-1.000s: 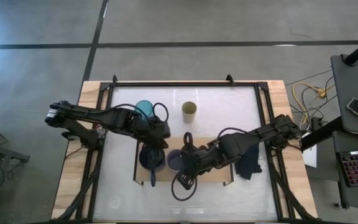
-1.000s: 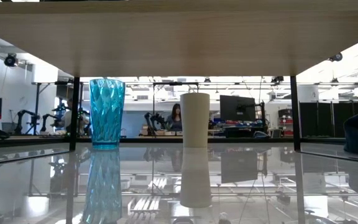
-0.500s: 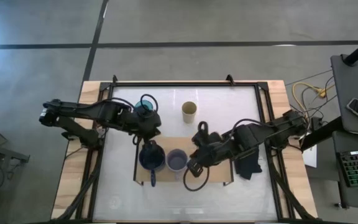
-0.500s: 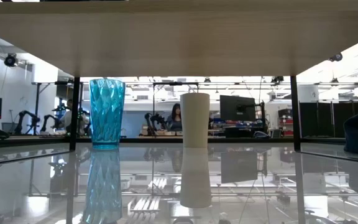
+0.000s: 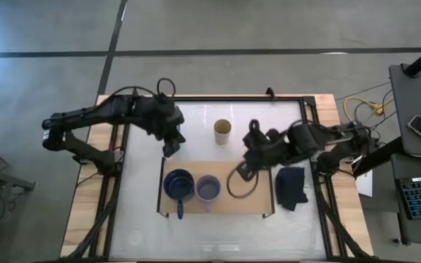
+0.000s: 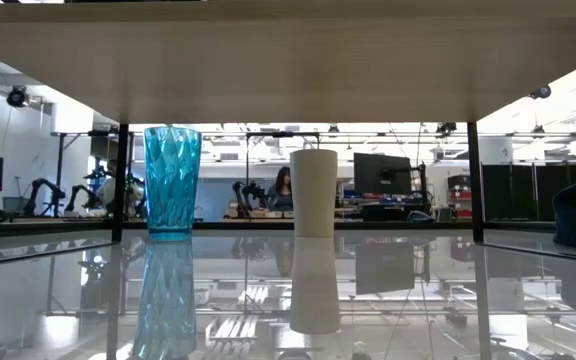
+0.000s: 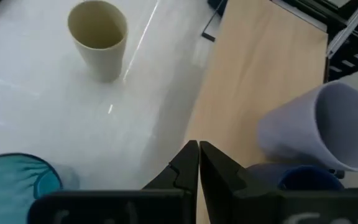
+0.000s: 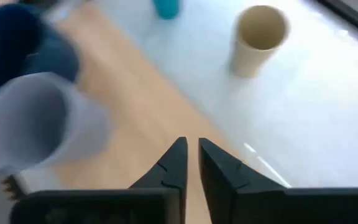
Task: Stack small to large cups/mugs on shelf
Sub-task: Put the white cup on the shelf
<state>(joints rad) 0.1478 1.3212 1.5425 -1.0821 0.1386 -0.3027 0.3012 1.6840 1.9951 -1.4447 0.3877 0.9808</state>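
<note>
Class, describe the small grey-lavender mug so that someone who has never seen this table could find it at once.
Start at the low light-wood shelf board near the front of the white tabletop. Two mugs stand side by side on it. The small grey-lavender mug is the paler, narrower one, right of the wide dark navy mug.

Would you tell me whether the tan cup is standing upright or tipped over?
Upright. The tan cup shows its round open mouth from above, and in the low view it stands straight on the table.

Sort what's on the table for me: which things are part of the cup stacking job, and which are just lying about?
Part of the job:
navy mug
lavender mug
tan cup
teal tumbler
wooden shelf

Lying about:
dark folded cloth
</note>
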